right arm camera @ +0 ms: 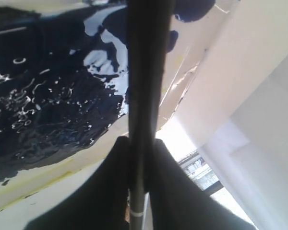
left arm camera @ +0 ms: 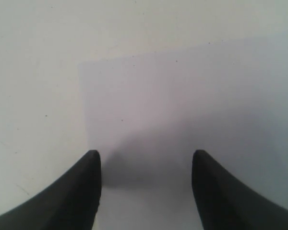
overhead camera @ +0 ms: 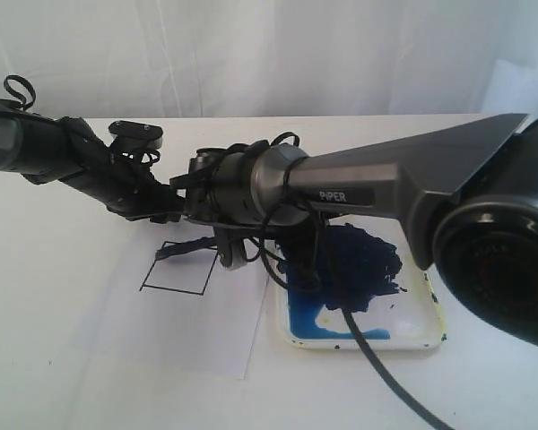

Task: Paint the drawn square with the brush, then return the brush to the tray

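Surface: your bench (overhead camera: 63, 358) is plain white and matte, closed at the rear by a white backdrop (overhead camera: 251, 54) that shows soft folds. A white paper sheet (overhead camera: 193, 336) lies flat on it, left of centre in the exterior view.

Task items: the drawn square (overhead camera: 175, 270) sits on the upper part of that sheet, a thin black outline with a white interior. A dark, blue-tinged streak crosses its upper edge. You cannot tell from this view whether that streak is bristle or paint. The tray (overhead camera: 417, 327) stands just right of the sheet, at lower centre-right of the exterior frame. A heavy dark blue blotch fills most of it, with a paler blue pool beneath and yellowish marks on the rim.

Right side: the right tool (right arm camera: 140, 143) is closed narrowly on the brush (right arm camera: 144, 72). The black shaft runs straight out between the fingers, and its white band sits down between them. The wet blue paint of the tray fills the wrist view beside the shaft. The right arm (overhead camera: 368, 188) spans the exterior frame from the right, and a black cable (overhead camera: 386, 376) hangs from it across the tray.

Left side: the left tool (left arm camera: 146, 153) stands wide with nothing between its fingers, above the bench and a corner of the sheet. The left arm (overhead camera: 81, 161) enters from the upper left.
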Motion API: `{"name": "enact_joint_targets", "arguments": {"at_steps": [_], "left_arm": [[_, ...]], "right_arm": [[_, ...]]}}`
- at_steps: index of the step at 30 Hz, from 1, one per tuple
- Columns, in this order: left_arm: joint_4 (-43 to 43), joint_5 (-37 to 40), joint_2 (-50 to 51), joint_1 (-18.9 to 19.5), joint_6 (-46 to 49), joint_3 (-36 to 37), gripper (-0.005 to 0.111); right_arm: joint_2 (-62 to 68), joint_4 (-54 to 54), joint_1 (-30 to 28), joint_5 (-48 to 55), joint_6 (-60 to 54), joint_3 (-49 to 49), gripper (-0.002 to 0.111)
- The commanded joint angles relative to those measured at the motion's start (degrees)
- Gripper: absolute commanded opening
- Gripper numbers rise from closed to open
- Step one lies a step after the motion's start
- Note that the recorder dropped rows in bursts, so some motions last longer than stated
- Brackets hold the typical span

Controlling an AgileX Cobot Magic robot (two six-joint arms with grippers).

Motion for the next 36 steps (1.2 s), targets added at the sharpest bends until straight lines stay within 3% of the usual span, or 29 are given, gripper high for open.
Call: {"name": "enact_joint_targets", "arguments": {"at_steps": [1, 12, 36], "left_arm": [[-0.12, 0.84, 0.15, 0.19, -0.78, 0.17, 0.06], [-0.12, 0.85, 0.15, 0.19, -0.67, 0.17, 0.06], [-0.12, 0.85, 0.15, 0.19, -0.67, 0.17, 0.06]], "right_arm": [[0.9, -2.38, 0.06, -0.09, 3.28, 0.24, 0.0], [1.96, -6.44, 0.06, 0.97, 8.06, 0.24, 0.0], [1.96, -6.32, 0.06, 2.33, 4.28, 0.24, 0.0]]}}
